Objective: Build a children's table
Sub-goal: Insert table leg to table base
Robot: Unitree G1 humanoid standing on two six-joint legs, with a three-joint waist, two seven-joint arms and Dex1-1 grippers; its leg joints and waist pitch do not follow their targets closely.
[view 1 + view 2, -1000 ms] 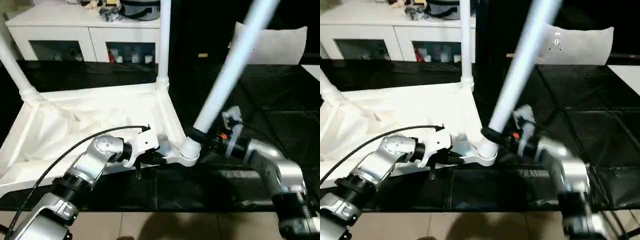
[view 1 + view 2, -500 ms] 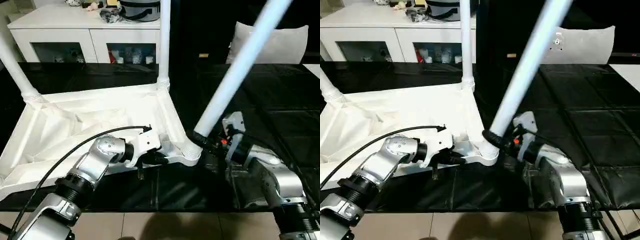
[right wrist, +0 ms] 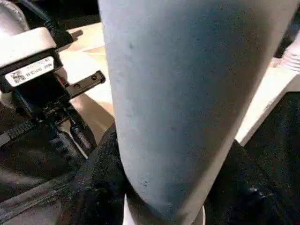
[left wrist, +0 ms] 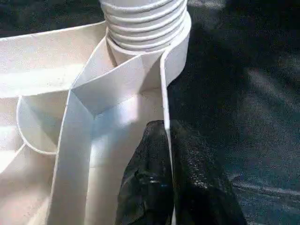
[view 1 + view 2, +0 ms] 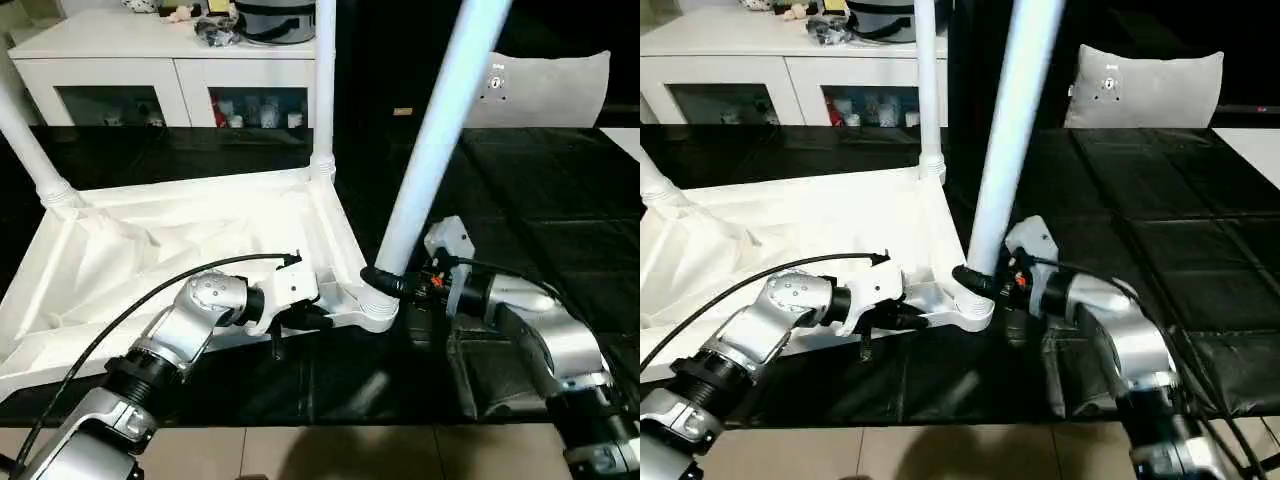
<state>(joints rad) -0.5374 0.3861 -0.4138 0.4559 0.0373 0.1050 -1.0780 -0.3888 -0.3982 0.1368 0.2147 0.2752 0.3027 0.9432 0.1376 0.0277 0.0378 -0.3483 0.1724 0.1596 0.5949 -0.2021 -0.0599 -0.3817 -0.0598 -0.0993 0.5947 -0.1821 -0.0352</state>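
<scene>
White plastic table top [image 5: 190, 240] lies upside down on the black floor mat [image 5: 560, 200], ribbed underside up, toward the mat's left side. Two white legs already stand in its far corner sockets: one at the far left corner [image 5: 25, 130], one at the far right corner [image 5: 323, 90]. A third leg [image 5: 430, 140] rises from the near right corner socket [image 5: 375, 300], leaning slightly to the right as it goes up.

The left gripper [image 5: 300, 318] is at the near edge of the top, just left of that socket; in the left wrist view its black fingers [image 4: 154, 187] are pressed together on the thin wall of the rim, one on each side. The right gripper [image 5: 385, 283] sits at the base of the third leg, just above the socket, its black fingers wrapped around the leg and clamped on it, as the right wrist view shows with the leg [image 3: 187, 93] standing between them.

Beyond the mat's far edge stands a white cabinet [image 5: 150, 70] with glass doors, with dark items on top. A grey cushion [image 5: 545, 90] leans upright at the far right
</scene>
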